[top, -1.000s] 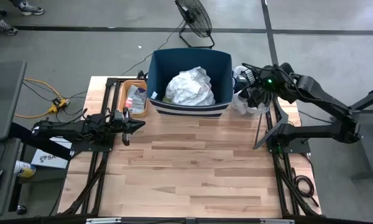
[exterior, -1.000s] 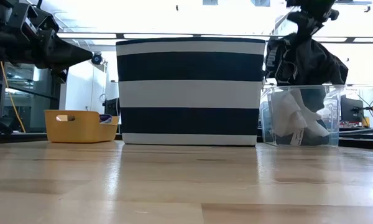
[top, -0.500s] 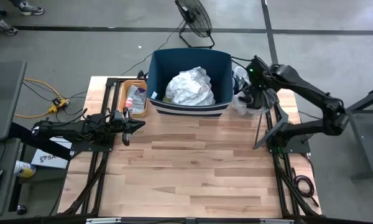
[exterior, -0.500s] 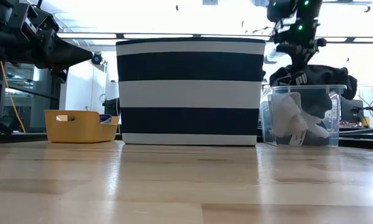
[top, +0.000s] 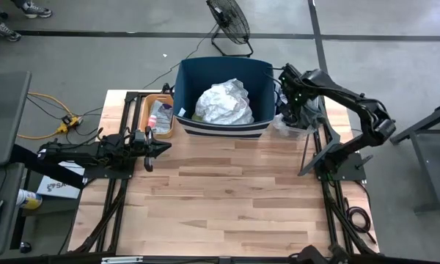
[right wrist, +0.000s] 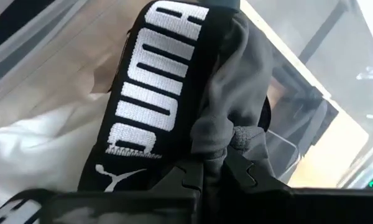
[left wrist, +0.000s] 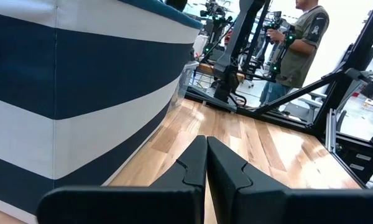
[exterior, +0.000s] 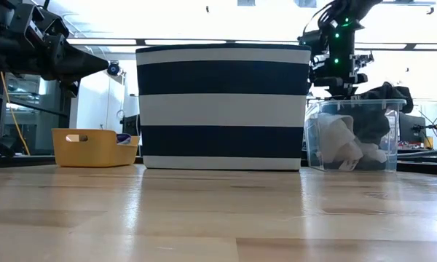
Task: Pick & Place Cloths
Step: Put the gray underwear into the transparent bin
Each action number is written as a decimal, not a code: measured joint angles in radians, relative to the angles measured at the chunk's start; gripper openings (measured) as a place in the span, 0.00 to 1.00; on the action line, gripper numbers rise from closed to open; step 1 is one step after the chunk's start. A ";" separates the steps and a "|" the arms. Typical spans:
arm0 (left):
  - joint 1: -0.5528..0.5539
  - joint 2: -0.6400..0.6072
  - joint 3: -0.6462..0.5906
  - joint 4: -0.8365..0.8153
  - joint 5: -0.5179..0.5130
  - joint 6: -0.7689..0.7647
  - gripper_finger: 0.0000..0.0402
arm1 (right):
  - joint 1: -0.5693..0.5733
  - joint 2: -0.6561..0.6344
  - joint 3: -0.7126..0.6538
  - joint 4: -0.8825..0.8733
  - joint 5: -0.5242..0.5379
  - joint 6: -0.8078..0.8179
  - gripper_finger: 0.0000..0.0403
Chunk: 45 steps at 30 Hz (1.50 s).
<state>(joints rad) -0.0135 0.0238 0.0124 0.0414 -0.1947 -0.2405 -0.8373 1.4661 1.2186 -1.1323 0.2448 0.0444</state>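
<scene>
The dark grey shorts with a black lettered waistband fill the right wrist view. In the low view they lie bunched in a clear plastic box right of the navy bin, on top of a white cloth. My right gripper stands at the box's rim, shut on the shorts. A crumpled white cloth lies in the navy bin. My left gripper waits shut over the table's left side. My right gripper pinches a bunched fold of the shorts' grey fabric between its two fingers, just beside the lettered waistband. It comes from above, pointing down into the clear box. The shorts rest in the box on the white cloth.
The orange tray with small items sits left of the navy bin. Bare wooden table stretches from the bin to the near edge. A fan stands on the floor beyond the table. A person stands in the room behind.
My right gripper has come down and moved a little toward the navy bin. The dark shorts, which hung below it above the clear box, have gone down into the box and now lie bunched there.
</scene>
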 joint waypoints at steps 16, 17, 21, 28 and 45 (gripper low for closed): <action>0.000 0.000 0.000 0.000 0.000 0.000 0.03 | -0.014 -0.134 0.000 0.086 -0.018 0.037 0.24; 0.000 0.000 0.000 0.000 0.000 0.000 0.03 | -0.015 -0.151 0.000 0.086 -0.024 0.060 0.27; 0.000 0.000 0.000 0.000 0.000 0.000 0.03 | -0.026 -0.217 0.000 0.085 -0.102 0.141 0.40; 0.000 0.000 0.000 0.000 0.000 0.000 0.03 | -0.028 -0.308 0.000 -0.066 -0.111 0.258 0.63; 0.000 0.000 0.000 0.000 0.000 0.000 0.03 | -0.027 -0.362 -0.028 -0.333 -0.024 0.486 0.64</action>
<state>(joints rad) -0.0132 0.0238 0.0124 0.0414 -0.1947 -0.2405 -0.8642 1.1042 1.1907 -1.4657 0.2206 0.5308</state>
